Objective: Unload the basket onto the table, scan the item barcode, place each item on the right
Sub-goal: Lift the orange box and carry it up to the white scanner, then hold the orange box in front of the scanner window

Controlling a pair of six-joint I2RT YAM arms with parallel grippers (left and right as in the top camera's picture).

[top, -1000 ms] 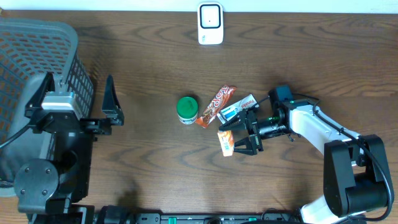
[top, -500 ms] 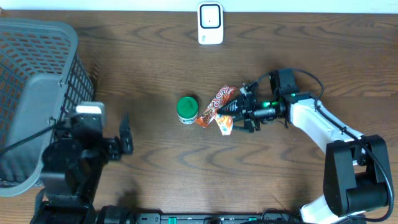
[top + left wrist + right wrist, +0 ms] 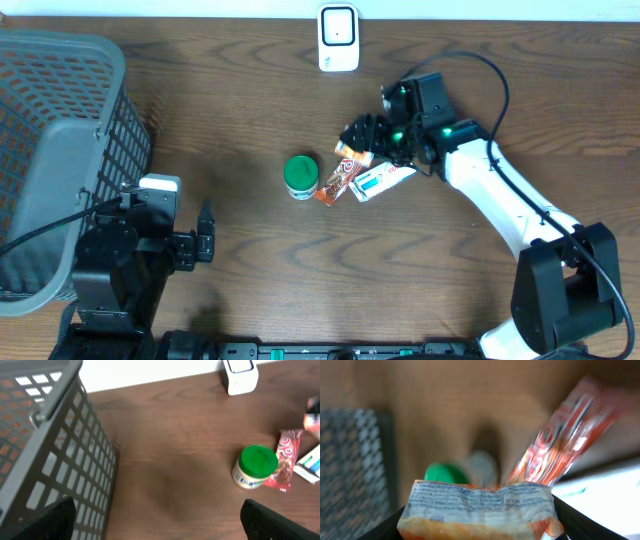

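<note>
Even, fairly bright light falls from above in the overhead view, which is sharp; the basket [image 3: 60, 120] throws a soft shadow rightward on the table [image 3: 250, 270]. The left wrist view is slightly soft and smeared at its right edge. The right wrist view is heavily blurred: only the near packet [image 3: 480, 505] is half crisp, while the green lid [image 3: 445, 472] and red wrapper [image 3: 560, 445] behind it dissolve.

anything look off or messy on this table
Nothing spilled or broken. The red wrapper lies askew, one end by the green-lidded jar, the white box beside it. The right gripper holds an orange packet close by them.
</note>
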